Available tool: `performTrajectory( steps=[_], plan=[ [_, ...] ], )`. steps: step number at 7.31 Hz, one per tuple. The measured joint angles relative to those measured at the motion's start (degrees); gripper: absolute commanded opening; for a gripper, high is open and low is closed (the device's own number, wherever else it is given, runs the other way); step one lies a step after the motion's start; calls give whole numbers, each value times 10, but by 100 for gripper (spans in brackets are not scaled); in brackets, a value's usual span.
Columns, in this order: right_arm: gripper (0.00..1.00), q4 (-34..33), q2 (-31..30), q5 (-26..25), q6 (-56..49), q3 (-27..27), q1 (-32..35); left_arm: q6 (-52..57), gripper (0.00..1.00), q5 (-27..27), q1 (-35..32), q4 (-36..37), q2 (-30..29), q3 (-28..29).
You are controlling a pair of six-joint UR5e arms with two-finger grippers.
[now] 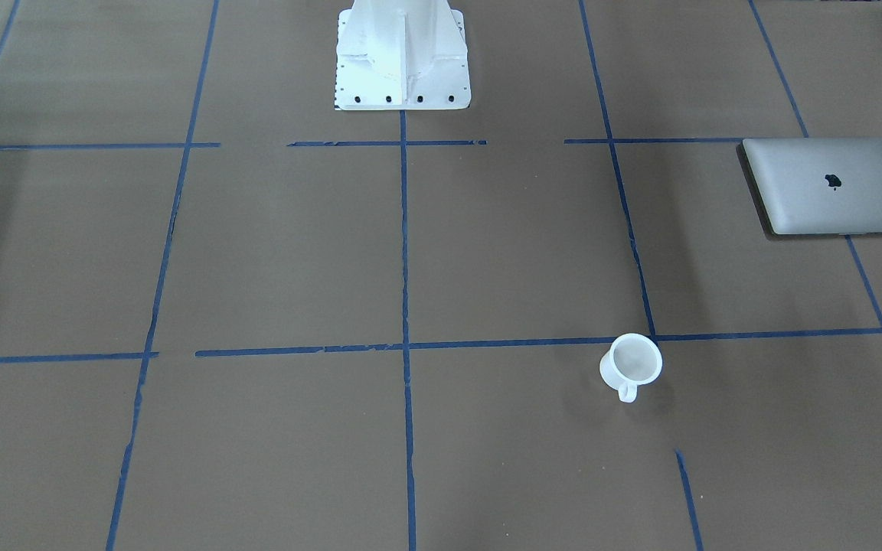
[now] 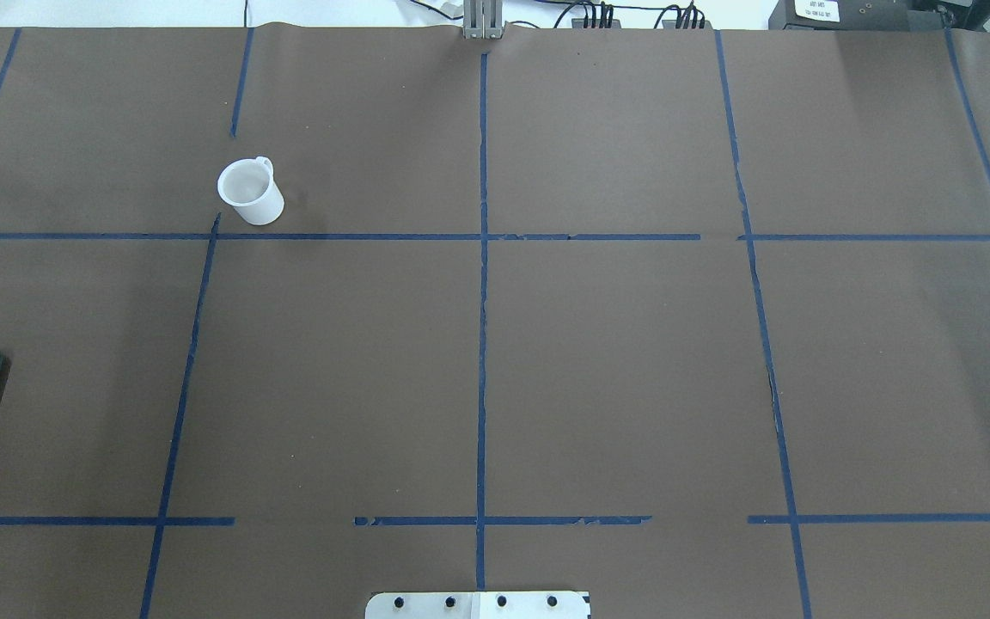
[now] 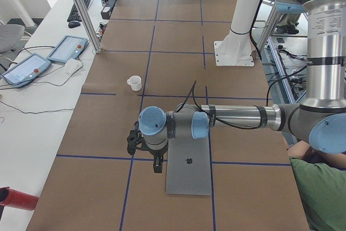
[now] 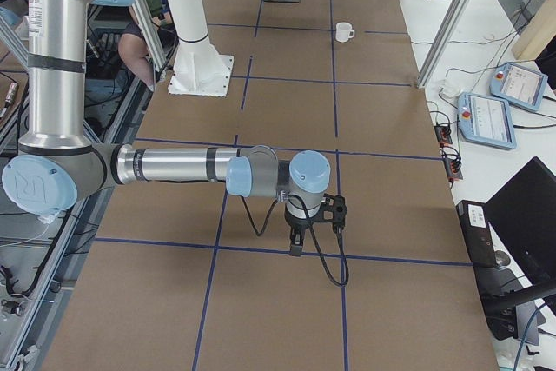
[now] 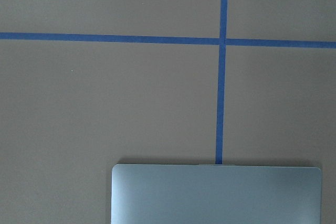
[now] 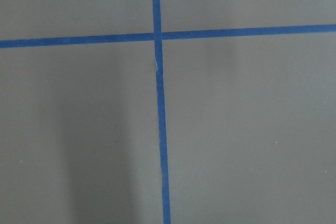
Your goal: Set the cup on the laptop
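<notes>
1. Left gripper (image 3: 132, 142) shows only in the view from the table's left end, and its fingers are wide open. It hangs above the table (image 3: 108, 117) just beside the laptop (image 3: 188, 169), on the side away from the robot's base, and carries nothing that can be seen.
2. The cup (image 2: 250, 192) stands upright on the table, mouth up. Its handle points away from the robot, and nothing touches it.
3. It sits just beyond a blue tape line (image 2: 357, 236), close to a crossing of lines, on the robot's left half of the table.
4. The laptop is closed and lies flat at the robot's left end of the table, logo up, well apart from the cup. Its lid is bare.
5. The left wrist camera looks straight down on one edge of the laptop and a tape crossing ahead of it.
6. The right gripper (image 4: 337, 212) shows only in the view from the table's right end, and it is wide open too. It hangs over a tape crossing, well apart from both cup and laptop.
7. A white pedestal (image 1: 403, 61) is bolted to the table at the robot's side.
</notes>
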Motion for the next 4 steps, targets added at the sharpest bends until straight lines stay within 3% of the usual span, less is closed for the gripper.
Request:
performTrajectory(
  steps=[4],
  plan=[
    [100, 0, 0, 0, 0, 0, 0, -7, 100, -2, 23, -4, -43, -22]
  ],
)
